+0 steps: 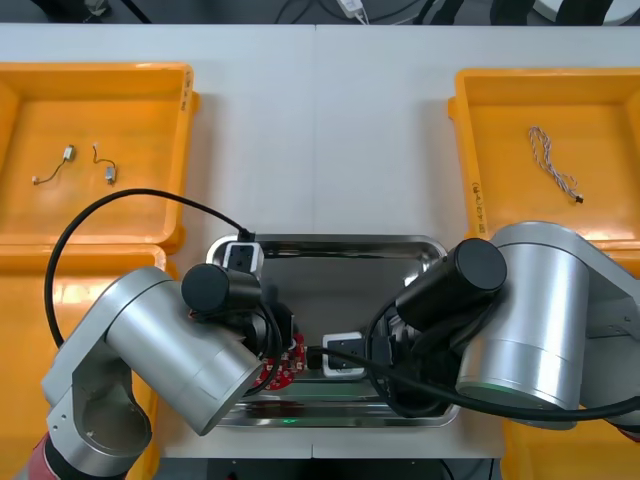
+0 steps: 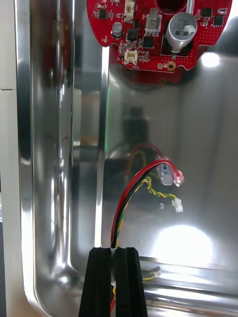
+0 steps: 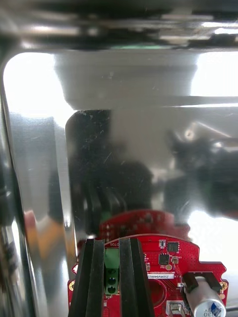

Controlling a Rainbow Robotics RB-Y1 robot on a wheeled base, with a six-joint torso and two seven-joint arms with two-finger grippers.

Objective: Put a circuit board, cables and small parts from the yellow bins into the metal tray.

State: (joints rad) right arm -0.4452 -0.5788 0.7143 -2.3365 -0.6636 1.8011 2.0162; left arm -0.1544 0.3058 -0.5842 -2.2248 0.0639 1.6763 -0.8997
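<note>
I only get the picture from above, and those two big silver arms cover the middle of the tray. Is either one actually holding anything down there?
Observer: Yes. The right gripper is shut on a red and yellow cable. The cable's loose end hangs above the floor of the metal tray.
Operator: And the other arm, next to that bit of red?
Observer: The left gripper is shut on the red circuit board, pinching a green block at the board's edge.
Operator: Are the board and the cable touching?
Observer: No. In the right wrist view the board sits beyond the cable's small plugs, with bare tray floor between them.
</note>
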